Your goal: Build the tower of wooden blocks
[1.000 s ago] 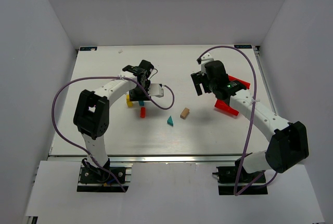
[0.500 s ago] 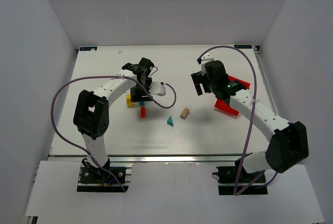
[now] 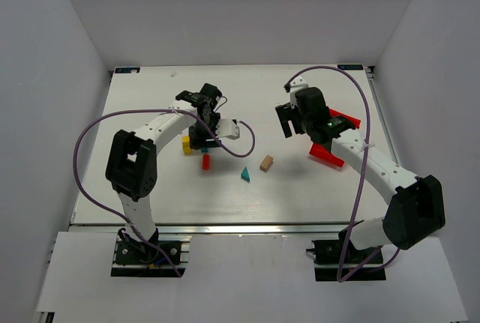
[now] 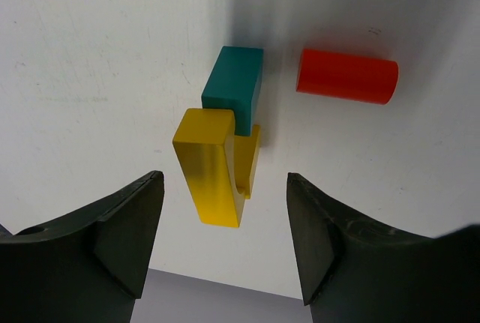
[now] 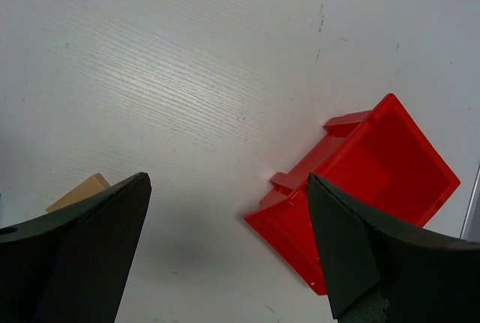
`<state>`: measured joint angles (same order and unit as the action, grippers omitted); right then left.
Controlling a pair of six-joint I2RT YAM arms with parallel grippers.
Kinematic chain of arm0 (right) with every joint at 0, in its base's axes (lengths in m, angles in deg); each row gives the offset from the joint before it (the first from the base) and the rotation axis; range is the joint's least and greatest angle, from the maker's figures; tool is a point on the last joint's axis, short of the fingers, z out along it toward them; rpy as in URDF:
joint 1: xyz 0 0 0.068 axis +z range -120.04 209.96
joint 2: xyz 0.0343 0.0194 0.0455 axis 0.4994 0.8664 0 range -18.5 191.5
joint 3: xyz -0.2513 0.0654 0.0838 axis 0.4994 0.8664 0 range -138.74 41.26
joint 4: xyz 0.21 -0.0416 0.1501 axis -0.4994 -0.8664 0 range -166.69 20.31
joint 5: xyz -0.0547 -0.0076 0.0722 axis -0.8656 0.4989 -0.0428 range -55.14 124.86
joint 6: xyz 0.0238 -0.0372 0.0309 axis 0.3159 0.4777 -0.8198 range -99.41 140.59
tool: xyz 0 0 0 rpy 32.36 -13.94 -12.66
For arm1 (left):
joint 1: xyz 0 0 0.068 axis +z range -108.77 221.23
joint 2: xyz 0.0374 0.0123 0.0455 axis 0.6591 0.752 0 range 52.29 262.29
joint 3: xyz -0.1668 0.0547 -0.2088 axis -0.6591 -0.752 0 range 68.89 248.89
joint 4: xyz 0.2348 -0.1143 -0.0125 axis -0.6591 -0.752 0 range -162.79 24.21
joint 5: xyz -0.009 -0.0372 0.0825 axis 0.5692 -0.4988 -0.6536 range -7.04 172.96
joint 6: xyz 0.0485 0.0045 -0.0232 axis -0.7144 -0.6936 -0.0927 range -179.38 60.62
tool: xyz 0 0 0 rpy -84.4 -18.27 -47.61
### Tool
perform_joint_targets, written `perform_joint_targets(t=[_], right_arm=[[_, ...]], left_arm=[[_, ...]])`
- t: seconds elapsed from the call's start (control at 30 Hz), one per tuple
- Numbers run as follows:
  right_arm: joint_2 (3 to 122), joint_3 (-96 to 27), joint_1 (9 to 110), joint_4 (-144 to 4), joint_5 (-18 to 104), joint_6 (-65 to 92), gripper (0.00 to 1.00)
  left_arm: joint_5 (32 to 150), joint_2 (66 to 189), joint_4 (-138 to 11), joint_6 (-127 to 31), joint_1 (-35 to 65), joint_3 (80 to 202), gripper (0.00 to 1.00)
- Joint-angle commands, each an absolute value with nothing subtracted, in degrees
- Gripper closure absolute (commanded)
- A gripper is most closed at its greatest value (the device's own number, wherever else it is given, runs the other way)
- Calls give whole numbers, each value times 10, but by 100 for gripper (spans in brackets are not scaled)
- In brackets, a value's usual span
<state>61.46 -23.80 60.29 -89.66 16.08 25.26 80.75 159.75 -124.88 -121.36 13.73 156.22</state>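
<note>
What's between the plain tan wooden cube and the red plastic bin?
Nothing: only bare white table separates the plain tan wooden cube from the red plastic bin. The right wrist view shows it clearest; the top view agrees.

Bright, even overhead light; white surface point(image 3: 165, 188) nearly washed out from above, shadows faint. Left wrist view: soft grey shadow beside yellow arch point(image 4: 214, 169) (colours crisp); near fingers point(image 4: 124, 237) dark, slightly blurred. Mild edge darkening, possibly lens.
</note>
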Motion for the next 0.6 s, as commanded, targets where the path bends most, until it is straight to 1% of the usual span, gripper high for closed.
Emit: perform_joint_targets(t=[0.0,0.1,0.57], right_arm=[[598,-255,599,-892,156,248,11],[599,-260,599,-897,153,248,11],[598,-257,599,-897,153,246,11]], left_arm=[[829,1578,-1263,-1221,135,1577,24],[849,1576,-1268,-1223,134,1575,23],[854,1571,-1270,-1222,134,1570,24]])
